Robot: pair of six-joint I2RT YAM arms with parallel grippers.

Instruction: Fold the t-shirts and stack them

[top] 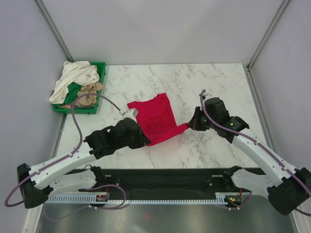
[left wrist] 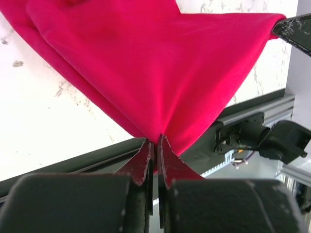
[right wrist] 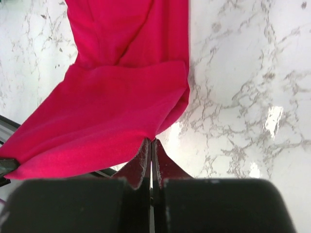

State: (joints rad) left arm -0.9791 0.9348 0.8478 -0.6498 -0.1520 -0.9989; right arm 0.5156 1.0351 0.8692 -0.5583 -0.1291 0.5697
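The crimson-red t-shirt [top: 156,118] hangs stretched over the middle of the marble table, its far part on the surface. My left gripper [top: 145,141] is shut on its near left corner; in the left wrist view [left wrist: 156,138] the fabric [left wrist: 155,63] fans out from the closed fingertips. My right gripper [top: 191,124] is shut on its right corner; in the right wrist view [right wrist: 150,141] the cloth [right wrist: 112,97] spreads to the left. Part of my left wrist camera shows white at the shirt's left edge. Cream-white [top: 74,77] and tan-beige [top: 87,94] shirts lie heaped in the tray.
A green plastic tray [top: 99,73] stands at the table's far left corner. Grey walls enclose the table on three sides. A black rail [top: 160,177] with the arm bases runs along the near edge.
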